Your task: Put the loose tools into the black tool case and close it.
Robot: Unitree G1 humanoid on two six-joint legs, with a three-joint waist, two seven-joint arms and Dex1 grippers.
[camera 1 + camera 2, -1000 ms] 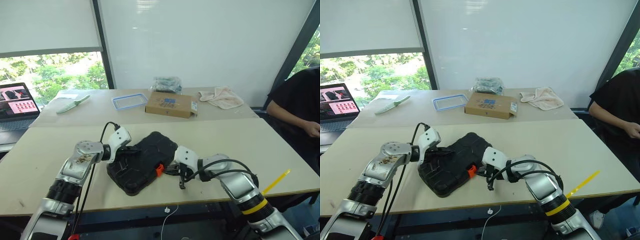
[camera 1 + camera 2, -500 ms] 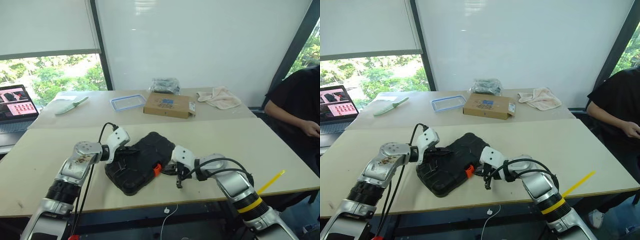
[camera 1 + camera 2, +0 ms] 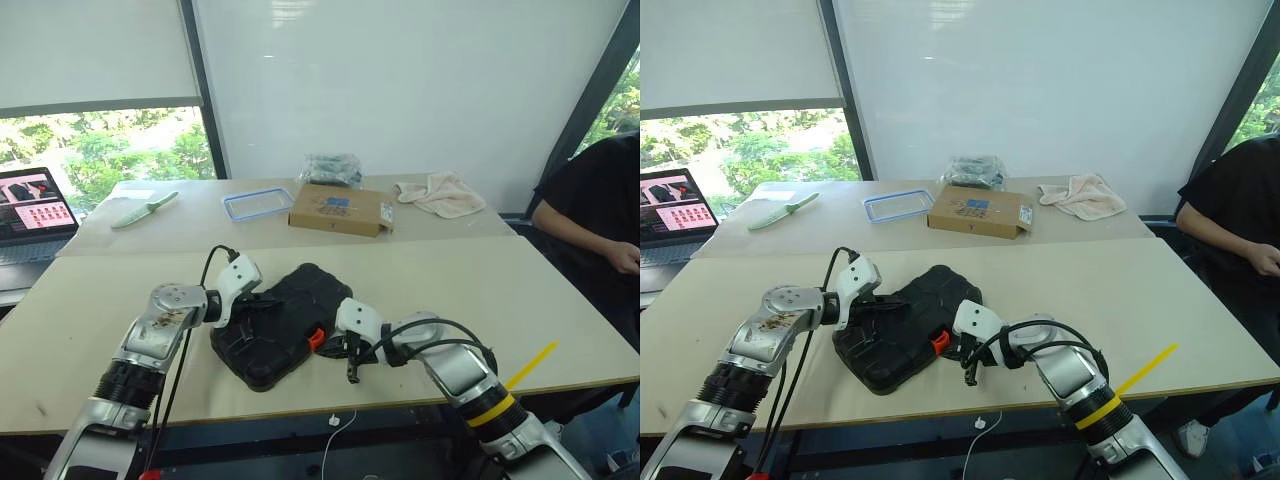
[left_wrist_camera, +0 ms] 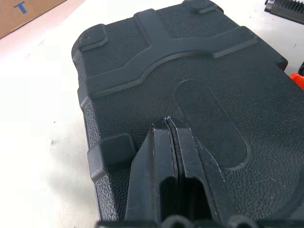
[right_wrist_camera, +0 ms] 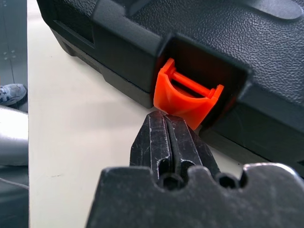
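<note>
The black tool case [image 3: 285,320] lies closed with its lid facing up on the near table, and its orange latch [image 5: 187,97] sticks out from the front edge. My left gripper [image 4: 167,122] is shut, its tips resting on the textured lid near the case's left end. My right gripper [image 5: 164,118] is also shut, with its tip right up against the lower edge of the latch; it shows beside the case's front edge [image 3: 338,345] in the head views. The loose tools are out of view.
On the far table lie a brown cardboard box [image 3: 340,210], a clear blue-rimmed lid [image 3: 259,204], a pale green knife [image 3: 146,209], a towel [image 3: 438,194] and a dark bag [image 3: 332,168]. A laptop [image 3: 35,205] stands far left. A person [image 3: 590,210] sits at the right. A yellow stick [image 3: 530,365] overhangs the front edge.
</note>
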